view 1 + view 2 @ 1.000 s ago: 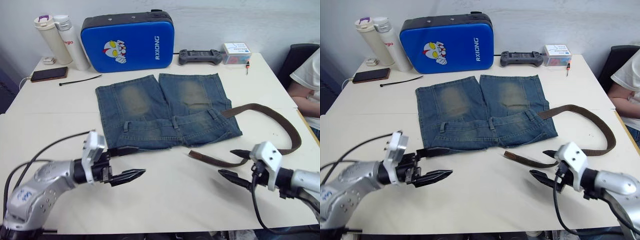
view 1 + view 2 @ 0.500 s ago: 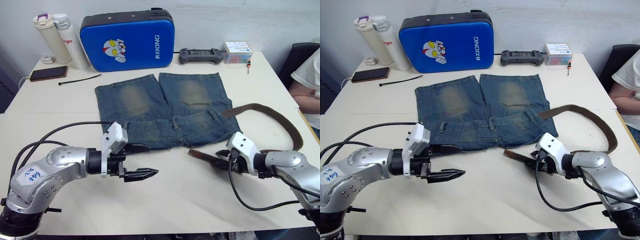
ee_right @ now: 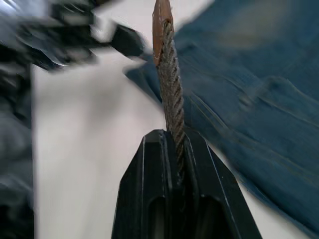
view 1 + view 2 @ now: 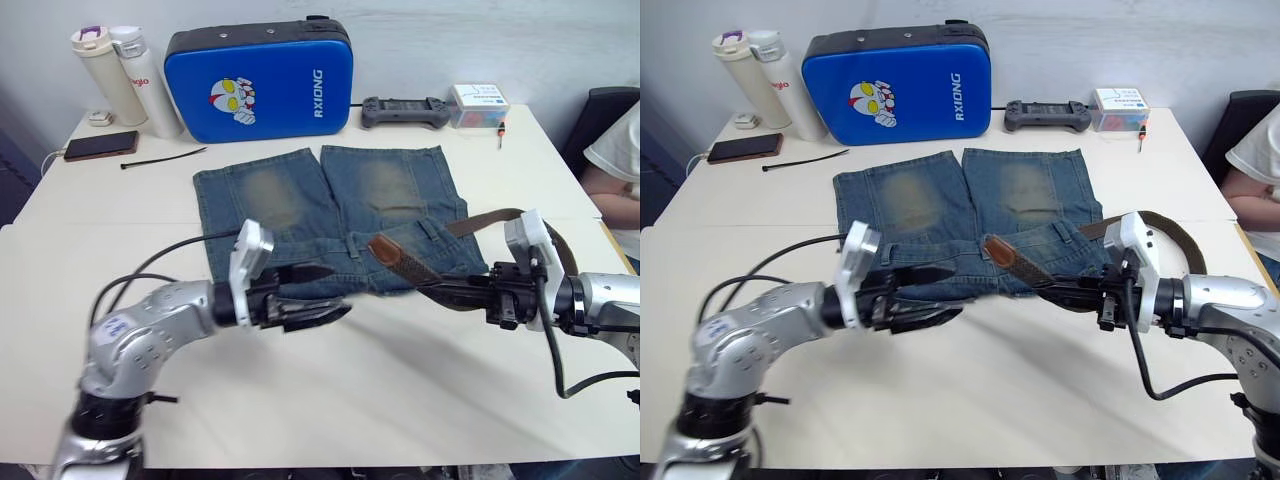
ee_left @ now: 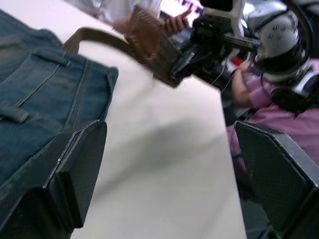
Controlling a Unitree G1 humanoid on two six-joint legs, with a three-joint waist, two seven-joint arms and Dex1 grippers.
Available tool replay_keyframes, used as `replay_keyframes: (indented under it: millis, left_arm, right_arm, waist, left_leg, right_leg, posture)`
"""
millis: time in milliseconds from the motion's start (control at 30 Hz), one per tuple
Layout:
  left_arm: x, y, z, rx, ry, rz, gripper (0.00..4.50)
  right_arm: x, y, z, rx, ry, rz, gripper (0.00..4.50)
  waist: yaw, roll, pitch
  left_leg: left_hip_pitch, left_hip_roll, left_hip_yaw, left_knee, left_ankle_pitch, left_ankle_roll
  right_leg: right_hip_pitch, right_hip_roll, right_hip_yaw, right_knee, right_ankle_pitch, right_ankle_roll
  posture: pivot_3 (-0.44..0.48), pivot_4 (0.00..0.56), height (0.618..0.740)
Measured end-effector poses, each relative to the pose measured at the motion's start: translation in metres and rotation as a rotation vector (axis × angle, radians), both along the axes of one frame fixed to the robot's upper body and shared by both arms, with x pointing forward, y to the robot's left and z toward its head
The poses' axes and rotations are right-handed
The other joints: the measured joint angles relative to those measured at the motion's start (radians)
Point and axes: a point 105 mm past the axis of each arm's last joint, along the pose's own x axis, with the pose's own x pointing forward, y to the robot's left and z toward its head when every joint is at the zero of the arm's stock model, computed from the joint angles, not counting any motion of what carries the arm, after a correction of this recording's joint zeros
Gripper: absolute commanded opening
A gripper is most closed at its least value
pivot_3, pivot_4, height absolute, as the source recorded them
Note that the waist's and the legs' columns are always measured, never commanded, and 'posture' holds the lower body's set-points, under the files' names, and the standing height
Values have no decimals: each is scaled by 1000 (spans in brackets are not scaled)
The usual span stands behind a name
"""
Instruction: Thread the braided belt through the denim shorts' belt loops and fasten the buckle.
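Note:
The denim shorts (image 4: pixel 330 205) lie flat mid-table, waistband toward me, with a belt loop (image 4: pixel 428 230) near its right end. My right gripper (image 4: pixel 432 290) is shut on the braided belt (image 4: pixel 405 262) a short way behind its tan tip (image 4: pixel 383 246), holding that end raised over the waistband. The rest of the strap (image 4: pixel 495 216) curves back around my right arm. The buckle is hidden. In the right wrist view the belt (image 3: pixel 170 84) rises from between the closed fingers (image 3: pixel 149 194). My left gripper (image 4: pixel 338 292) is open at the waistband's near edge, empty.
A blue case (image 4: pixel 258 80), two bottles (image 4: pixel 120 70), a phone (image 4: pixel 98 146), a black cable tie (image 4: pixel 162 158), a game controller (image 4: pixel 402 111) and a small box (image 4: pixel 478 104) line the far side. A person (image 4: pixel 618 160) sits at the right edge.
My right gripper closed on the belt near its tip and lifted it off the table toward the waistband. My left gripper moved right and forward to the waistband edge, staying open.

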Motion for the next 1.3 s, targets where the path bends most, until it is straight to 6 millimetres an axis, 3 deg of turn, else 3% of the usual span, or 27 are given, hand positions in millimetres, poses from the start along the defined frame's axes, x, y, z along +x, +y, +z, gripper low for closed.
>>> replay_keyframes:
  millis: [200,300,433,533,567,667,867,933,1000,1067,1133,1300]
  left_arm:
    - [16,-30,27,-120,-37,-48,4500]
    - [16,-35,23,-97,-28,-78,3628]
    - [14,-37,18,-88,8,-121,1725]
    - [8,-38,14,-72,38,-171,696]
    - [9,-39,13,-75,52,-175,161]
    - [14,-48,14,-117,96,-171,46]
    - [23,-60,36,-206,94,-146,0]
    - [27,-61,36,-216,112,-119,0]
    - [32,-66,36,-240,143,-94,0]
    - [40,-74,40,-280,194,-68,0]
    - [46,-81,47,-318,226,-60,0]
    - [46,-92,60,-361,234,-88,0]
  right_arm:
    - [-9,11,-1,30,47,-19,38]
    - [-8,12,0,41,61,-47,0]
    - [-6,13,0,53,70,-78,0]
    - [-5,13,-1,70,90,-101,0]
    - [-6,12,-3,75,103,-113,0]
    - [-4,5,-2,94,102,-171,0]
    - [9,-39,0,228,121,-431,2594]
    - [10,-55,18,357,74,-502,3749]
    - [7,-65,40,492,23,-540,4463]
    - [0,-62,57,622,10,-524,4463]
    - [-14,-46,66,699,26,-452,4463]
    - [-25,-11,50,935,184,-374,4463]
  waist:
    - [0,-1,1]
    - [-8,-1,1]
    - [-8,-1,1]
    - [-8,-1,1]
    - [-8,-1,1]
    - [-2,-2,1]
    - [12,-4,2]
    - [12,-4,2]
    - [13,-4,2]
    - [15,-4,2]
    - [15,-4,3]
    - [11,-5,3]
  left_leg:
    - [-1,0,1,1,1,-1]
    - [-1,0,1,0,2,-4]
    - [-1,0,1,1,2,-3]
    - [-1,0,1,1,2,-3]
    - [-1,0,1,1,2,-3]
    - [-2,0,1,2,2,-3]
    - [-4,0,2,4,2,-3]
    - [-4,0,2,4,2,-3]
    - [-4,0,1,4,2,-3]
    - [-4,0,1,5,2,-3]
    - [-6,0,1,5,2,-3]
    - [-7,0,1,5,2,-4]
  right_leg:
    - [0,1,1,-1,0,1]
    - [0,1,1,0,0,1]
    - [-1,1,1,0,0,1]
    - [0,1,1,0,0,1]
    - [0,1,1,0,0,1]
    - [0,1,1,0,0,1]
    - [-1,1,2,-1,1,3]
    - [-1,1,1,-1,1,3]
    - [-1,2,1,-1,1,3]
    - [-1,2,1,-1,1,4]
    - [-1,2,1,-2,1,4]
    - [-2,2,1,-1,1,5]
  posture:
    - [0,150,740]
    - [0,150,740]
    - [0,150,740]
    - [0,150,740]
    - [0,150,740]
    - [0,150,740]
    - [0,150,740]
    - [0,150,740]
    - [0,150,740]
    - [0,150,740]
    - [0,150,740]
    - [0,150,740]
